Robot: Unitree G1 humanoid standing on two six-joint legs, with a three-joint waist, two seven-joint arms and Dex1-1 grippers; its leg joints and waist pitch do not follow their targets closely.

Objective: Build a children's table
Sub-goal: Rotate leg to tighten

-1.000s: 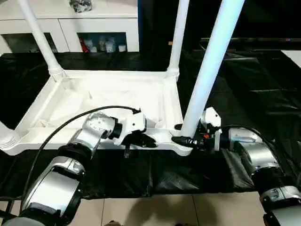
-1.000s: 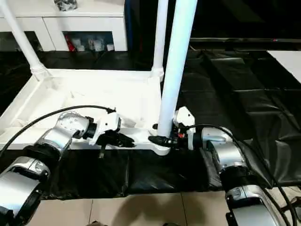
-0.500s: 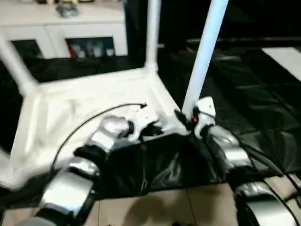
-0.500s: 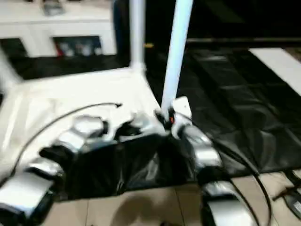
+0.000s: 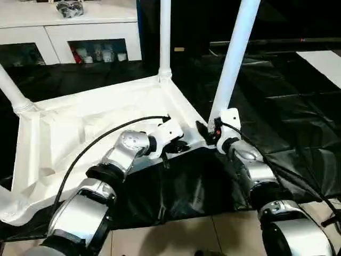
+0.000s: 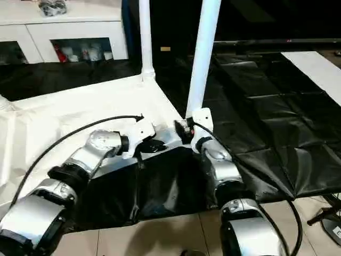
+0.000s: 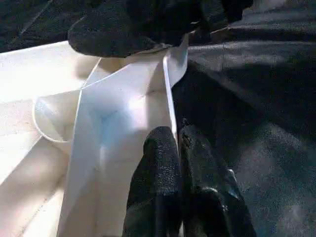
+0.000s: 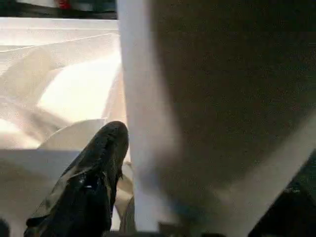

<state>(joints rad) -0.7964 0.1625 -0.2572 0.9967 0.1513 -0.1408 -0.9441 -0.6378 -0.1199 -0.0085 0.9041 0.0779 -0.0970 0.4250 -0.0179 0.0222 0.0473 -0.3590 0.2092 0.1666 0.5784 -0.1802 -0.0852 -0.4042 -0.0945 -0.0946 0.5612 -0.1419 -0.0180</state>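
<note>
My left gripper (image 5: 178, 145) is pinched tight on the near rim of the upside-down tabletop (image 5: 96, 122) on the black surface (image 5: 298, 106), and my right gripper (image 5: 205, 130) hugs the near corner leg (image 5: 234, 53), fingers unclear.

near leg (image 5: 234, 58) cut off at top edge, right gripper's (image 5: 205, 130) second finger hidden behind it
</note>
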